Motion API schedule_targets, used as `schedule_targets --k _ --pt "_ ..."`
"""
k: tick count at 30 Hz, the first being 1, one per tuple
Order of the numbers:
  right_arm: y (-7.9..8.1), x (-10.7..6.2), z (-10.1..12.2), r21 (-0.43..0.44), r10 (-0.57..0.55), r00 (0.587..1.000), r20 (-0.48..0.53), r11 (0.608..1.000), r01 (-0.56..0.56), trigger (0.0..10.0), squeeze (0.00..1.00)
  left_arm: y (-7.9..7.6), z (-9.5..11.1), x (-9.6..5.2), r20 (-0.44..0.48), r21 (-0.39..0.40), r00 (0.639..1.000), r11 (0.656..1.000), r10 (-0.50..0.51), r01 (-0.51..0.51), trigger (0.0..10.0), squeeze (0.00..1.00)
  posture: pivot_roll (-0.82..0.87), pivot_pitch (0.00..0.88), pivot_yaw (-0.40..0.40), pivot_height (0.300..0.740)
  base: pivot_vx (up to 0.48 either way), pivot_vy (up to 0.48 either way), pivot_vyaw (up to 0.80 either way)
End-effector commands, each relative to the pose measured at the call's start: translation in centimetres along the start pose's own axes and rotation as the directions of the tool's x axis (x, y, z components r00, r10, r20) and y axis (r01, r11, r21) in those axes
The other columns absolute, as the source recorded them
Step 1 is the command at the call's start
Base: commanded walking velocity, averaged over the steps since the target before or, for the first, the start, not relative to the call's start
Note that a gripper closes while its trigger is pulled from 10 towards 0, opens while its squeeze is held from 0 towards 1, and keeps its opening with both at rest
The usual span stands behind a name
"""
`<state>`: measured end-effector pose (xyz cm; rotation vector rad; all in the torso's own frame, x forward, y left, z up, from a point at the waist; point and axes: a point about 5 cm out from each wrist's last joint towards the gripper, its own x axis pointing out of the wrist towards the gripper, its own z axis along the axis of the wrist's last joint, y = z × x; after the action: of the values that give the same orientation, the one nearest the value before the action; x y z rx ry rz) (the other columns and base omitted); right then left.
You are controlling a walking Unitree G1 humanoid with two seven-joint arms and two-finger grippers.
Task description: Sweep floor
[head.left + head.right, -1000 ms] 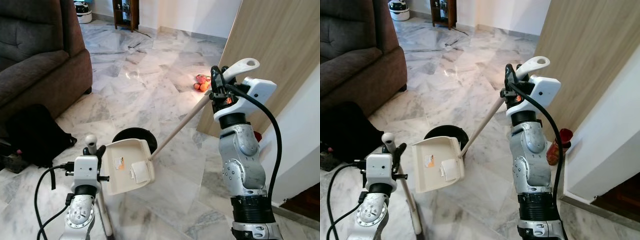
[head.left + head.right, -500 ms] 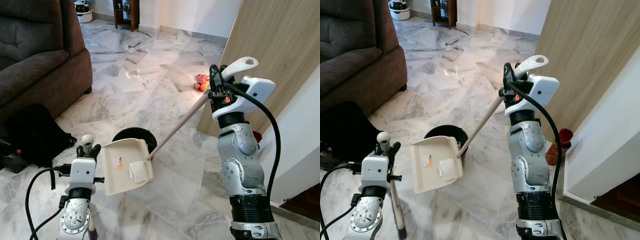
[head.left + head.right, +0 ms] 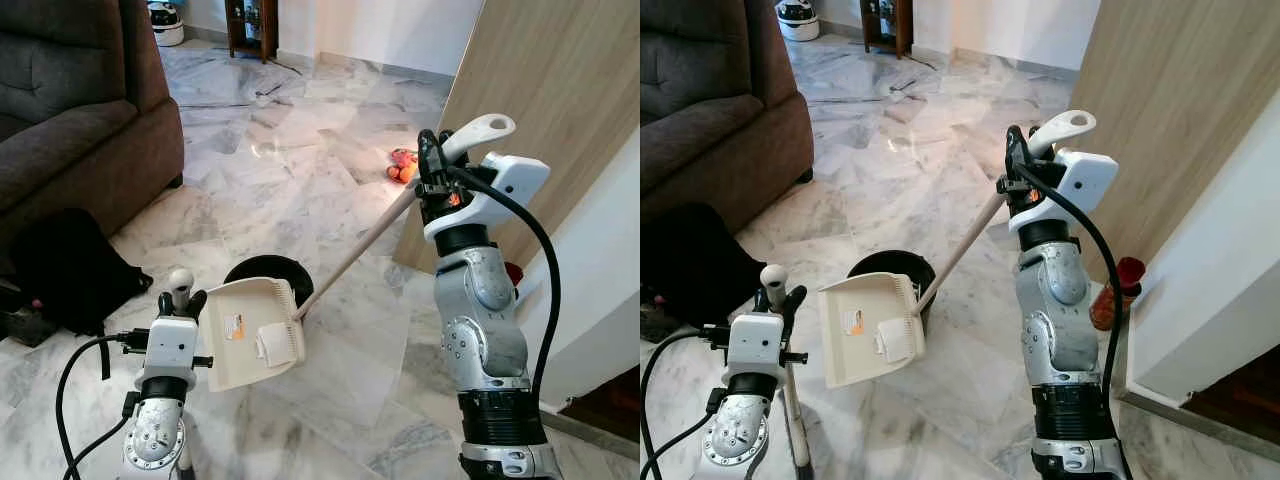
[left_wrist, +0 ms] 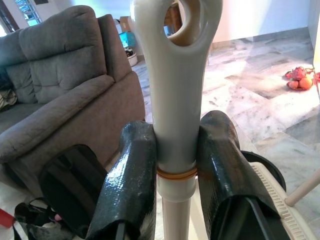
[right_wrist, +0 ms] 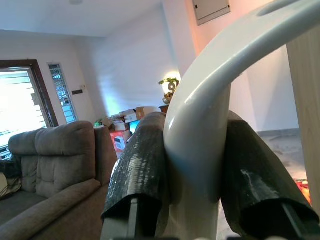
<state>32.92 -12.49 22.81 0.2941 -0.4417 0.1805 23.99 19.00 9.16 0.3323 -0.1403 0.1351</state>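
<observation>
- Our right gripper (image 3: 432,160) is clamping its fingers on the dustpan handle (image 3: 355,247), arm raised upright.
- Our left gripper (image 3: 773,297) is pinching the broom handle (image 4: 176,90); the dustpan (image 3: 250,332) is tilting over the marble floor (image 3: 290,170).

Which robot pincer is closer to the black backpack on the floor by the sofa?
Left. The left pincer, clamped on the broom handle, sits just beside the black backpack. The right pincer, gripping the dustpan handle, is raised far across by the wooden panel.
</observation>
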Motion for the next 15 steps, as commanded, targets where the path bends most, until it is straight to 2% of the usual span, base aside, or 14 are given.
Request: schedule_targets --k 1,7,15 --pt "0.45 0.58 1.2 0.019 0.017 0.998 0.065 1.0 -0.019 10.0 0.0 0.14 0.85 0.25 0.049 0.008 0.999 1.0 0.011 -0.011 10.0 0.0 0.17 0.03 -0.052 0.74 0.0 0.0 0.0" --pt "0.42 0.55 1.13 0.019 0.018 0.998 0.059 1.0 -0.019 10.0 0.0 0.11 0.92 0.28 0.052 0.01 0.999 1.0 0.017 -0.017 10.0 0.0 0.17 0.036 -0.054 0.74 0.0 0.0 0.0" --pt "0.45 0.55 1.1 0.02 0.02 0.998 0.058 1.0 -0.021 10.0 0.0 0.16 0.97 0.37 0.053 0.015 0.998 1.0 0.026 -0.027 10.0 0.0 0.17 0.042 -0.055 0.74 0.244 0.0 0.0"
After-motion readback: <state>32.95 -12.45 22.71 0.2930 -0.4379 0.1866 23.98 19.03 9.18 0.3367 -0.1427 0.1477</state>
